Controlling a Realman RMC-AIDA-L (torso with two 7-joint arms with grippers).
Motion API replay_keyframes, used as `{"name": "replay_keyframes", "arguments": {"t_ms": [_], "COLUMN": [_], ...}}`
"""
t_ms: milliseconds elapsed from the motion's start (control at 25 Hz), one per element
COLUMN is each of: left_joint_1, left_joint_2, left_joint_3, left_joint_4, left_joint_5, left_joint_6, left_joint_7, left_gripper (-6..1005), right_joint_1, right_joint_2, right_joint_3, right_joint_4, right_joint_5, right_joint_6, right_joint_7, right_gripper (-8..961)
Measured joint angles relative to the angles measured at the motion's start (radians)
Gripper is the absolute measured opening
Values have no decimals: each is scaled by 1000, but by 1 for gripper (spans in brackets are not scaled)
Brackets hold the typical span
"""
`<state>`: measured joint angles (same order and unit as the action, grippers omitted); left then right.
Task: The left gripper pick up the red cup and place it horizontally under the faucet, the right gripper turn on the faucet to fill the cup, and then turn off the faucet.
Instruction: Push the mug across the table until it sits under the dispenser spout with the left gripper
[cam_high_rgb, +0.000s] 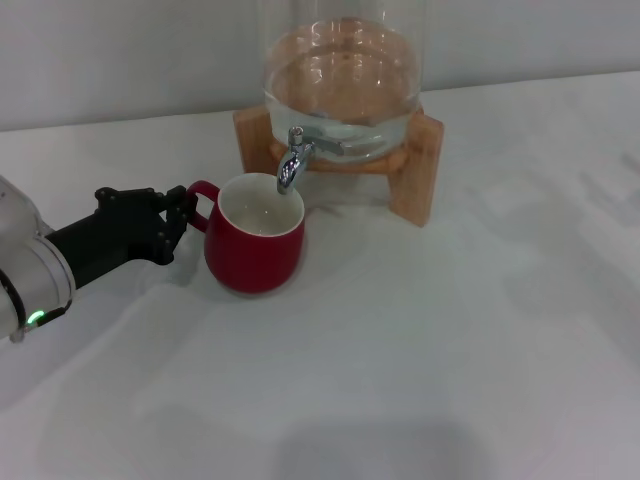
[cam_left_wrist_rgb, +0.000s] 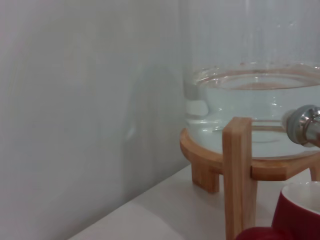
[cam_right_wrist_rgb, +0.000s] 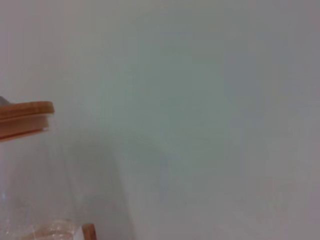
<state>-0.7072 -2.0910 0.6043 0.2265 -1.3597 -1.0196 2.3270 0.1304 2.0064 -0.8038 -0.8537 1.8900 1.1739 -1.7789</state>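
Note:
The red cup (cam_high_rgb: 255, 250) stands upright on the white table, its white inside facing up and its rim directly below the spout of the chrome faucet (cam_high_rgb: 293, 160). Its loop handle points toward my left gripper (cam_high_rgb: 183, 222), whose black claw sits right against that handle at table height. The left wrist view catches the cup's rim (cam_left_wrist_rgb: 300, 215) and the faucet's chrome body (cam_left_wrist_rgb: 305, 125) at the frame's edge. No water runs from the spout. My right gripper is out of view.
The glass water dispenser (cam_high_rgb: 340, 90), partly filled, rests on a wooden stand (cam_high_rgb: 415, 170) at the back centre, close to the wall. Its wooden lid (cam_right_wrist_rgb: 25, 117) appears in the right wrist view. White tabletop (cam_high_rgb: 450, 350) stretches to the front and right.

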Motion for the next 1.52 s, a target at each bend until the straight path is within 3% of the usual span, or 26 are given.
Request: {"name": "replay_keyframes", "arguments": {"t_ms": [800, 1520], "left_joint_1": [-49, -50], "left_joint_2": [-1, -1], "left_joint_3": [0, 0], "left_joint_4": [-53, -63], "left_joint_5": [-10, -3], "left_joint_6": [36, 35], "left_joint_7": [59, 56], "left_gripper": [104, 104], "right_joint_1": [6, 6], "right_joint_2": [0, 0], "right_joint_3": [-2, 0], "right_joint_4": [12, 13], "right_joint_5": [11, 13], "right_joint_6": [4, 6], "right_joint_7": [-10, -10], "right_gripper": [795, 795]}}
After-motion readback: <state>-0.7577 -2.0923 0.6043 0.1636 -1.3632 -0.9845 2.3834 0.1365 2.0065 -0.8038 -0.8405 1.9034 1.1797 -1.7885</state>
